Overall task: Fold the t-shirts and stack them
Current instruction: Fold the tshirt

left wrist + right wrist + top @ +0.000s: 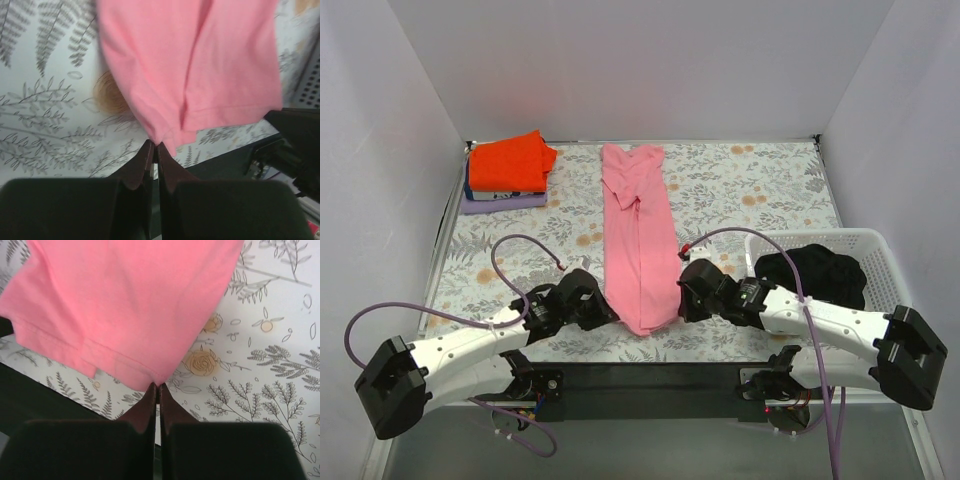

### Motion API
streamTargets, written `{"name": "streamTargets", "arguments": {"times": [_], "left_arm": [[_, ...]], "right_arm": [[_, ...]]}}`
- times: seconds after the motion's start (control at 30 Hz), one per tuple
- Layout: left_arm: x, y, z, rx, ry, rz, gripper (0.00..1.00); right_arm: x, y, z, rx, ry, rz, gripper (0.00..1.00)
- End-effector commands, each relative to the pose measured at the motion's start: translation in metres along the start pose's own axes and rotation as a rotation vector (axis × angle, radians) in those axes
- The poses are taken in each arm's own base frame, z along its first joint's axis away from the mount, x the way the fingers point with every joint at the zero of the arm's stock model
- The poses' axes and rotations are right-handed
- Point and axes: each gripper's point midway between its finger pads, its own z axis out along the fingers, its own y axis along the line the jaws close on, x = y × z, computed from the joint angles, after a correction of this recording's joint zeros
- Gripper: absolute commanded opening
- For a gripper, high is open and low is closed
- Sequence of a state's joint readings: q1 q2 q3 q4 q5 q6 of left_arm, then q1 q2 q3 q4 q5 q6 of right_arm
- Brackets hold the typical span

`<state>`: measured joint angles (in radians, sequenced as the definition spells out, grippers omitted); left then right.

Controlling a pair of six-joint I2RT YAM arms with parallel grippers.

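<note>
A light pink t-shirt lies as a long narrow strip down the middle of the floral table. My left gripper is shut on its near left hem corner; the left wrist view shows pink cloth pinched at the tips of the left gripper. At the near right hem corner my right gripper is shut too, the cloth caught at the right gripper tips. A folded orange-red t-shirt tops a small stack at the back left.
Under the orange-red shirt lie a blue and a lavender garment. A white mesh basket at the right holds a black garment. White walls close the table on three sides. The black base bar runs along the near edge.
</note>
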<state>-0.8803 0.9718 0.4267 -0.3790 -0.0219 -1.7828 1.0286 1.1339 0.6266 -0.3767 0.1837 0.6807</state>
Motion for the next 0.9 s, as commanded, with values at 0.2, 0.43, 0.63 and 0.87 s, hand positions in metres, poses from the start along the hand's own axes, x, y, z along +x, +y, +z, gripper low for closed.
{"name": "streamTargets", "arguments": {"times": [0.2, 0.43, 0.63, 0.87], "left_arm": [[-0.078, -0.069, -0.007, 0.165, -0.340, 0.012, 0.00], [-0.130, -0.075, 0.010, 0.123, -0.511, 0.090, 0.00], [-0.175, -0.073, 0.025, 0.112, -0.596, 0.103, 0.00], [-0.222, -0.071, 0.047, 0.073, -0.693, 0.127, 0.00]], "right_arm": [[-0.086, 0.002, 0.000, 0.084, -0.187, -0.042, 0.01], [-0.141, -0.010, 0.016, 0.081, -0.275, -0.005, 0.01], [-0.188, -0.020, 0.036, 0.101, -0.313, 0.002, 0.01], [-0.228, -0.038, 0.070, 0.126, -0.312, 0.011, 0.01]]}}
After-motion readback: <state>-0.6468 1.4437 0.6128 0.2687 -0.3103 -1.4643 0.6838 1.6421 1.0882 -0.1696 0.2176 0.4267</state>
